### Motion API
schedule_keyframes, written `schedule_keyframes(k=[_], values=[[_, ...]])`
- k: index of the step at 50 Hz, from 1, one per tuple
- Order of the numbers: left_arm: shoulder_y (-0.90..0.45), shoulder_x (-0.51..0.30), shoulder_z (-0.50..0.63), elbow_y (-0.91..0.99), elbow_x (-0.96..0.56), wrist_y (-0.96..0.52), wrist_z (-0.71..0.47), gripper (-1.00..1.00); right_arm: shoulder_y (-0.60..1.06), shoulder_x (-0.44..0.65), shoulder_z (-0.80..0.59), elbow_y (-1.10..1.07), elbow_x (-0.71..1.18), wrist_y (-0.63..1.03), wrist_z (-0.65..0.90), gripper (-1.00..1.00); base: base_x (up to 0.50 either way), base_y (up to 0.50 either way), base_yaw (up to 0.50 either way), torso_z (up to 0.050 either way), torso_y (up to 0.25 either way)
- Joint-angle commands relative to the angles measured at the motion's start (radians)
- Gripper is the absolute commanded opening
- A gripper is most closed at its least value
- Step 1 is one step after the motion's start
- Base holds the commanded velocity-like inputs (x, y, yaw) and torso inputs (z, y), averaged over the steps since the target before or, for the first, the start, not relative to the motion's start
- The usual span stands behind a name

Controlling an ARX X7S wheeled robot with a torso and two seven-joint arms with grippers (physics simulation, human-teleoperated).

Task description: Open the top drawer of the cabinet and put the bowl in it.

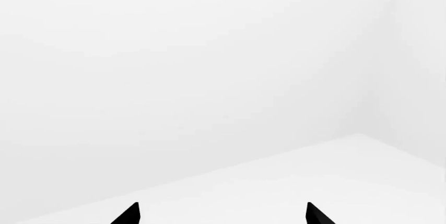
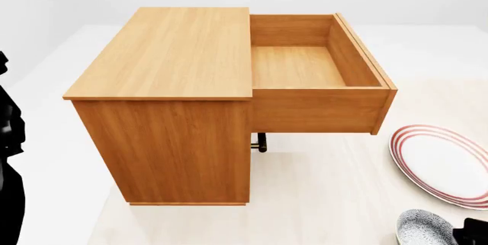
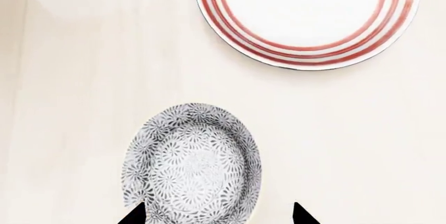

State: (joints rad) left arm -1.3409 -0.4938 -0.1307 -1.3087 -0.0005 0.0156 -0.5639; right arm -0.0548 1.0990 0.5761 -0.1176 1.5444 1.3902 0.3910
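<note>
1. Bowl [image 3: 191,164] sits on the table [image 3: 70,104], patterned inside facing up, at roughly 5 o'clock in the head view, well apart from the cabinet [image 2: 171,56].
2. Right end effector [image 3: 217,214] hovers right over the bowl, fingertips spread apart and holding nothing; one tip overlaps the bowl's near rim, the other hangs off to the side over bare table.
3. Top drawer [image 2: 305,65] is pulled fully out and looks empty, at about 1 o'clock in the head view.
4. Plate [image 3: 306,18] with red rings lies near the bowl, apart from it, between bowl and drawer.
5. Left end effector [image 1: 221,214] is parted, empty, facing blank white background.
6. Judged step: drawer opening is done, bowl grasp not yet done.
7. Risks: the grip is offset, so closing may pinch only the rim and tip or push the bowl; a thin rim pinch could slip in the carry; a low path could clip the plate or the drawer front.
</note>
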Motion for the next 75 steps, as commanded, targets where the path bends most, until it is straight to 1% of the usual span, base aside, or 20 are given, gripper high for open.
schedule_keyframes(k=[1,5,11,15,17,22,31,43,50,61,75], values=[[0.000,0.000,-0.001,0.000,0.000,0.000,0.004,1.00,0.044,-0.002,-0.089,0.062,-0.098,-0.074,-0.040,1.00,0.00,0.00,0.00,0.000,0.000],[-0.001,0.000,-0.002,0.000,0.000,-0.001,0.006,1.00,0.045,0.000,-0.109,0.090,-0.140,-0.104,-0.067,1.00,0.00,0.00,0.00,0.000,0.000],[-0.001,0.000,-0.004,0.000,-0.001,-0.001,0.005,1.00,0.059,-0.017,-0.085,0.141,-0.169,-0.156,-0.073,1.00,0.00,0.00,0.00,0.000,0.000],[-0.002,0.000,-0.005,0.000,0.000,-0.001,0.005,1.00,0.039,-0.013,-0.101,0.114,-0.234,-0.209,-0.112,1.00,0.00,0.00,0.00,0.000,0.000],[-0.002,0.000,-0.005,0.000,0.000,0.000,0.005,1.00,0.043,-0.012,-0.139,0.109,-0.277,-0.239,-0.130,1.00,0.00,0.00,0.00,0.000,0.000],[-0.001,0.000,-0.004,0.000,0.001,0.002,0.004,1.00,0.112,-0.021,-0.238,0.124,-0.282,-0.231,-0.154,1.00,0.00,0.00,0.00,0.000,0.000],[-0.002,0.001,-0.007,0.000,0.000,0.000,0.005,1.00,0.279,-0.063,-0.419,0.198,-0.350,-0.236,-0.190,1.00,0.00,0.00,0.00,0.000,0.000],[-0.002,0.000,-0.009,0.000,0.000,0.005,0.006,1.00,0.390,-0.112,-0.574,0.280,-0.454,-0.255,-0.232,1.00,0.00,0.00,0.00,0.000,0.000],[-0.002,0.001,-0.012,0.000,-0.001,0.006,0.006,1.00,0.403,-0.114,-0.609,0.307,-0.485,-0.262,-0.246,1.00,0.00,0.00,0.00,0.000,0.000],[-0.001,0.001,-0.016,0.000,-0.001,0.008,0.006,1.00,0.366,-0.091,-0.609,0.306,-0.486,-0.248,-0.232,1.00,0.00,0.00,0.00,0.000,0.000],[-0.002,0.001,-0.017,0.000,0.000,0.009,0.008,1.00,0.367,-0.115,-0.660,0.346,-0.530,-0.282,-0.266,1.00,0.00,0.00,0.00,0.000,0.000]])
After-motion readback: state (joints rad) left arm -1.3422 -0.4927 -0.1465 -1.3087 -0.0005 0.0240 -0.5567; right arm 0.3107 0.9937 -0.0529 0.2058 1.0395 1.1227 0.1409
